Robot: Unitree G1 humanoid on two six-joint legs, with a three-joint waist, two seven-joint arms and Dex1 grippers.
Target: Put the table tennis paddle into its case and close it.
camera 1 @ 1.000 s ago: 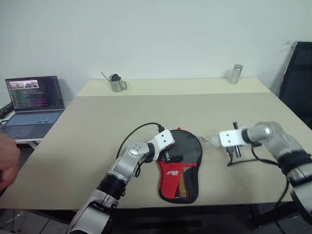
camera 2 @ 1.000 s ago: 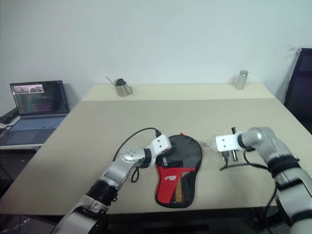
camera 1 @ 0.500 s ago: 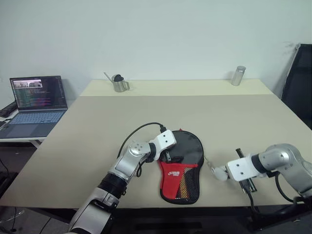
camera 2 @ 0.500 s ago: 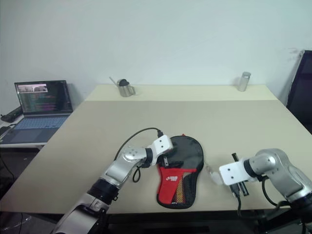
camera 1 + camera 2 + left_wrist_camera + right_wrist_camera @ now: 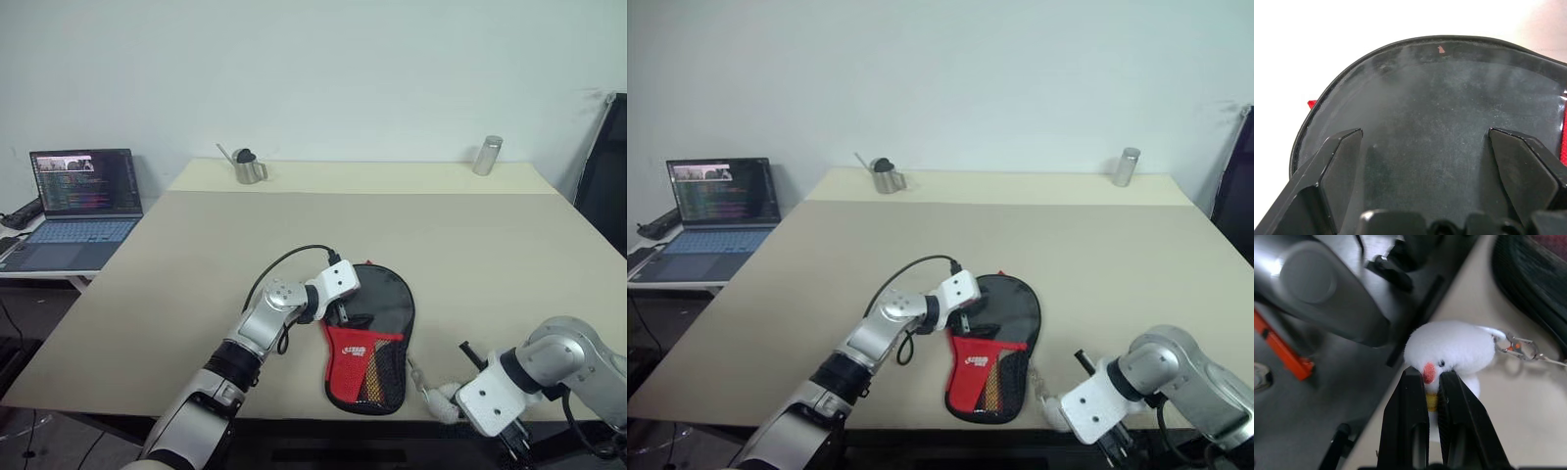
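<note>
The case is coloured black over its round part and red over the narrow part, with a white logo and a dark mesh pocket. The duck charm is white, with an orange-red beak and a yellow band. The table is plain beige.

Beige table, pale wall

We cannot see paddle inside case — only fabric cover shows. Left gripper fingers hide part of case's black face; case outline cut off by wrist view's edges. Right gripper covers duck charm's body — cord beyond clip too thin to follow.
</note>
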